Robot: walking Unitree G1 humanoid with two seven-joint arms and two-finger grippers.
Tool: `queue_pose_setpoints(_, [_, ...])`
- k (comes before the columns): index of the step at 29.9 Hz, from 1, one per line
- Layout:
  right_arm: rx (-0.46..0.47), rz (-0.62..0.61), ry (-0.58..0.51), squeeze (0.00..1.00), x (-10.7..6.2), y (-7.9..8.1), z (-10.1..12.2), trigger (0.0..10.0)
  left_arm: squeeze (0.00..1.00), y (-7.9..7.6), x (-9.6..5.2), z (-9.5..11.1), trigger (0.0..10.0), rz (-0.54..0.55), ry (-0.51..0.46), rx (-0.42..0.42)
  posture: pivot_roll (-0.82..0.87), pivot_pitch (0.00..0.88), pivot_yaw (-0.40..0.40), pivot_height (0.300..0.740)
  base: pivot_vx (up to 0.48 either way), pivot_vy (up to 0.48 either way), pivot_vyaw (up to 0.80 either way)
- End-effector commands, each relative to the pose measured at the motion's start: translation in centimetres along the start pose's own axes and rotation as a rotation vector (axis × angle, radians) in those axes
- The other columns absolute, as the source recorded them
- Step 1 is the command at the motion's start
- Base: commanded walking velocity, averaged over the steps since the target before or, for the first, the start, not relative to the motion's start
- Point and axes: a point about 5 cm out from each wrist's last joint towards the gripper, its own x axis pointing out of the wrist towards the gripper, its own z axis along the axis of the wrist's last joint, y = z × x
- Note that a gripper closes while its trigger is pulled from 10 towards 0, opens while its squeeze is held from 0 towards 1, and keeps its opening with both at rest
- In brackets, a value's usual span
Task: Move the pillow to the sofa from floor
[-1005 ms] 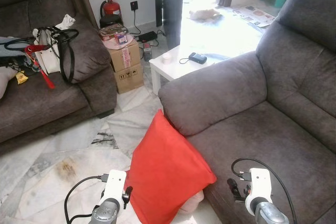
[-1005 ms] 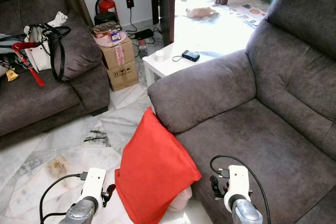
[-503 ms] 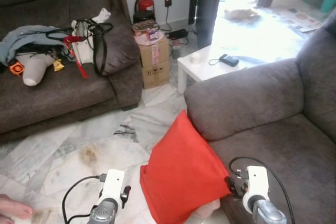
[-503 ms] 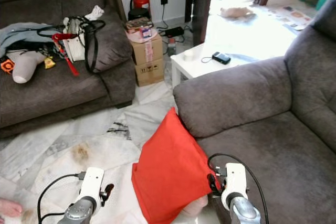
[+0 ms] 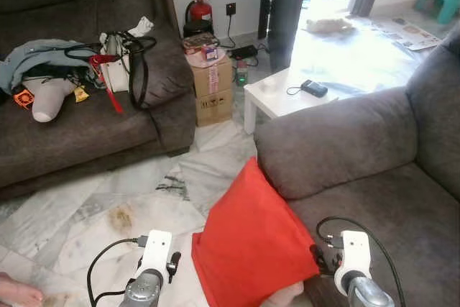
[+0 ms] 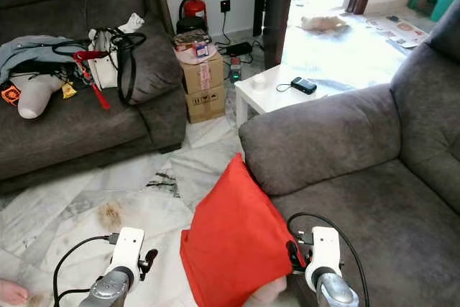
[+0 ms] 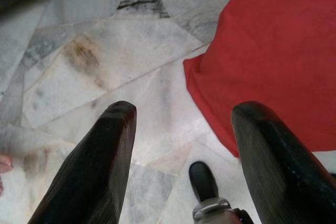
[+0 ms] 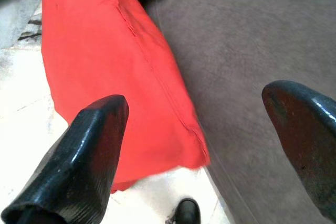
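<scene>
- Pillow, square red smooth fabric (image 5: 251,246), stands on edge on veined marble floor (image 5: 108,206), leaning against plush grey suede sofa (image 5: 345,149).
- Left gripper (image 7: 184,129) and right gripper (image 8: 202,129) — fingers spread wide apart.

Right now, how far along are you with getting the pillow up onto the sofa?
Nothing is done yet: the red fabric pillow stands on the marble floor, leaning against the grey sofa. In hand: the left gripper and right gripper sit on either side of it, jaws open, neither gripping. Left: grasp the pillow, lift it, and set it on the seat.
</scene>
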Motion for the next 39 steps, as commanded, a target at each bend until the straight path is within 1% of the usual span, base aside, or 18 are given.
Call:
queue_pose_setpoints(1, [0.005,0.001,-0.005,0.00,0.0,0.1,0.1,10.0,0.00,0.4,-0.2,-0.6,10.0,0.016,0.019,-0.003,-0.12,0.086,0.044,0.740,0.334,0.000,0.00])
queue_pose_setpoints(6, [0.006,0.001,-0.008,0.00,0.0,0.1,0.1,10.0,0.00,0.5,-0.2,-0.4,10.0,0.013,0.007,0.001,-0.12,0.086,0.044,0.740,0.316,0.000,0.00])
queue_pose_setpoints(15, [0.018,0.006,-0.032,0.00,0.0,0.3,0.2,10.0,0.00,0.4,0.3,1.5,10.0,0.006,-0.079,0.006,-0.11,0.087,0.048,0.740,0.000,0.000,0.00])
queue_pose_setpoints(19, [0.038,-0.006,-0.057,0.00,0.0,0.3,0.3,10.0,0.00,0.4,0.6,3.0,10.0,0.002,-0.153,0.011,-0.11,0.089,0.051,0.740,0.000,0.000,0.00])
queue_pose_setpoints(23, [0.054,-0.020,-0.088,0.00,-0.1,0.3,0.4,10.0,0.00,0.6,0.6,4.0,10.0,0.010,-0.204,0.012,-0.11,0.090,0.055,0.740,0.000,0.000,0.00])
queue_pose_setpoints(26, [0.091,-0.033,-0.148,0.00,-0.2,0.4,0.7,10.0,0.00,0.9,0.6,5.6,10.0,0.016,-0.309,0.013,-0.11,0.090,0.064,0.740,0.000,0.000,0.00])
queue_pose_setpoints(28, [0.099,-0.008,-0.326,0.00,0.7,1.1,5.6,10.0,0.00,0.9,0.4,7.0,10.0,0.010,-0.399,0.033,-0.11,0.090,0.069,0.740,0.000,0.000,0.00])
queue_pose_setpoints(29, [0.110,0.008,-0.450,0.00,0.9,1.6,8.7,10.0,0.00,1.0,0.1,8.1,10.0,0.009,-0.481,0.045,-0.11,0.087,0.074,0.740,0.000,0.000,0.00])
queue_pose_setpoints(30, [0.116,0.009,-0.479,0.00,0.8,1.6,9.2,10.0,0.00,1.1,0.0,8.7,10.0,0.015,-0.516,0.050,-0.11,0.086,0.079,0.740,0.000,0.000,0.00])
queue_pose_setpoints(31, [0.119,0.009,-0.494,0.00,0.8,1.6,9.4,10.0,0.00,1.2,-0.1,9.0,10.0,0.018,-0.537,0.052,-0.11,0.086,0.081,0.740,0.000,0.000,0.00])
queue_pose_setpoints(32, [0.119,0.009,-0.494,0.00,0.8,1.6,9.4,10.0,0.00,1.2,-0.1,9.0,10.0,0.018,-0.537,0.052,-0.11,0.086,0.081,0.740,0.000,0.000,0.00])
queue_pose_setpoints(33, [0.117,0.010,-0.511,0.00,0.7,1.6,9.6,10.0,0.00,1.4,-0.3,9.4,10.0,0.028,-0.568,0.059,-0.11,0.083,0.087,0.740,0.000,0.000,0.00])
queue_pose_setpoints(34, [0.111,0.007,-0.573,0.00,0.2,1.2,10.2,10.0,0.00,2.1,-0.9,10.8,10.0,0.065,-0.655,0.063,-0.11,0.078,0.096,0.740,0.000,0.000,0.00])
queue_pose_setpoints(35, [0.111,0.007,-0.573,0.00,0.2,1.2,10.2,10.0,0.00,2.1,-0.9,10.8,10.0,0.065,-0.655,0.063,-0.11,0.078,0.096,0.740,0.000,0.000,0.00])
queue_pose_setpoints(36, [0.107,0.009,-0.601,0.00,0.0,1.2,10.4,10.0,0.00,2.5,-1.1,11.3,10.0,0.083,-0.689,0.062,-0.12,0.074,0.099,0.740,0.000,0.000,0.00])
queue_pose_setpoints(37, [0.100,0.021,-0.659,0.00,-0.6,1.2,10.9,10.0,0.00,3.2,-1.7,12.3,10.0,0.112,-0.748,0.050,-0.12,0.065,0.105,0.740,0.000,0.000,0.00])
queue_pose_setpoints(39, [0.092,0.031,-0.710,0.00,-1.4,1.3,11.3,10.0,0.00,3.5,-2.3,13.4,10.0,0.124,-0.803,0.044,-0.12,0.057,0.109,0.740,0.000,0.000,0.00])
